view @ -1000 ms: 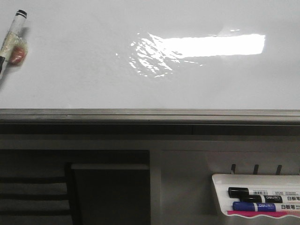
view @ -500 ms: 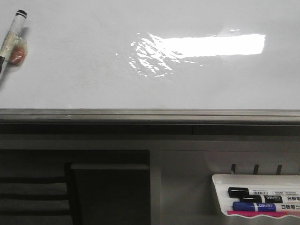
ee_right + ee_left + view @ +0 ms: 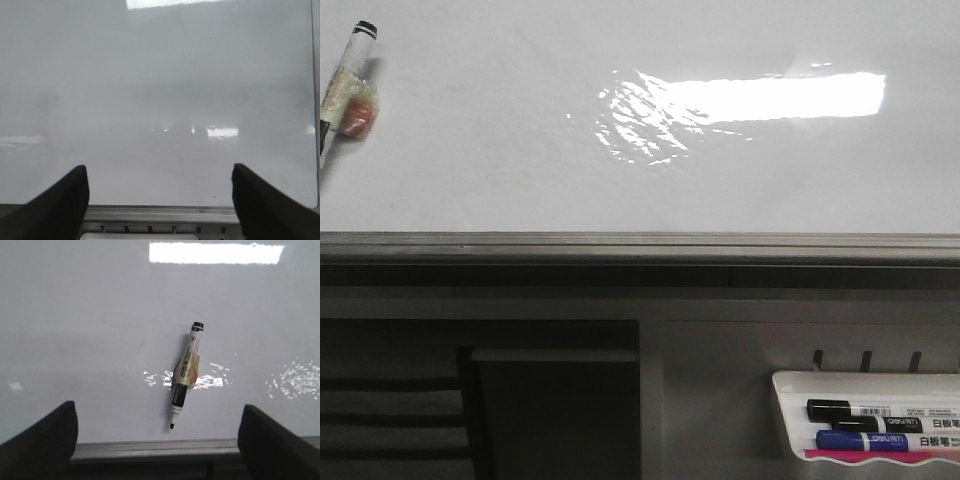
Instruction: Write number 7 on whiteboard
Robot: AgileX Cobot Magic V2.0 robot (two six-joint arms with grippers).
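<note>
The whiteboard (image 3: 520,160) is large, glossy and white with a bright glare patch and a grey edge rail (image 3: 640,243). A black-and-white marker (image 3: 345,75), wrapped in tape with an orange piece on it, lies on the board's far left. In the left wrist view the marker (image 3: 186,375) lies uncapped, its tip toward the rail. My left gripper (image 3: 159,412) is open and empty, just before the marker's tip. My right gripper (image 3: 159,172) is open and empty over bare board (image 3: 150,75). A faint short slanted mark (image 3: 142,343) shows; I cannot tell if it is the number 7.
A small white tray (image 3: 790,400) hangs below the board's rail at the lower right and holds two black markers (image 3: 860,411) and a blue marker (image 3: 865,440). Dark shelving sits under the rail at the lower left. Neither arm shows in the front view.
</note>
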